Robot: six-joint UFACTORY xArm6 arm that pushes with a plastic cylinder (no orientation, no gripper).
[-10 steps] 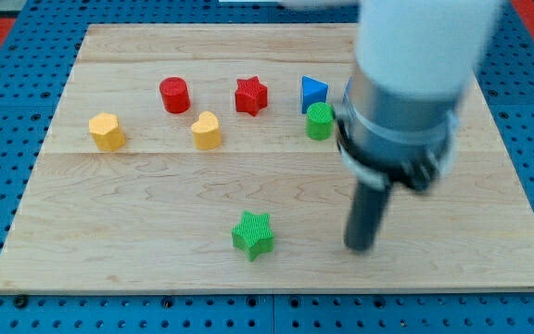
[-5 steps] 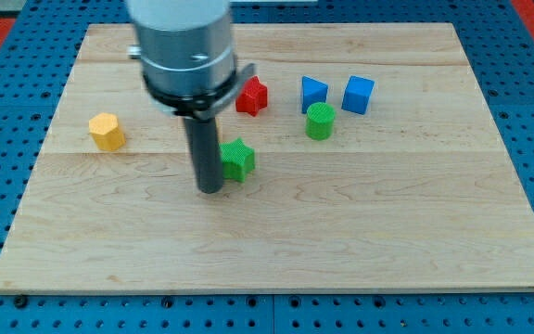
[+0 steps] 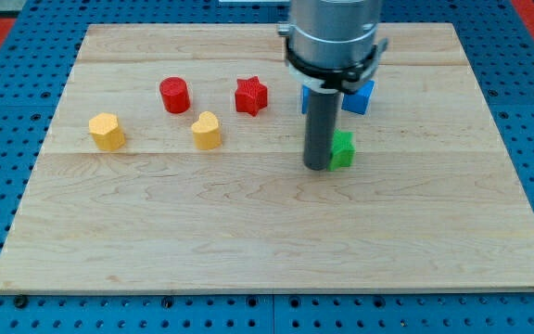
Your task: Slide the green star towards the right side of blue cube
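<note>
The green star (image 3: 343, 150) lies right of the board's middle, touching the right side of my rod. My tip (image 3: 318, 168) rests on the board just left of the star. The blue cube (image 3: 362, 97) sits above the star, toward the view's top, with its left part hidden behind the arm. A second blue block (image 3: 307, 98) shows only as a sliver to the left of the rod. The arm's grey body (image 3: 332, 37) covers the area between the two blue blocks.
A red star (image 3: 250, 95) and a red cylinder (image 3: 174, 95) sit upper left of the tip. A yellow heart (image 3: 207, 131) and a yellow hexagon (image 3: 107, 131) lie further left. The wooden board (image 3: 267, 232) sits on a blue pegboard.
My tip has moved to the view's right across the board, and the green star has slid right and slightly up with it, to below the blue cube. The green cylinder is now hidden behind the rod.
</note>
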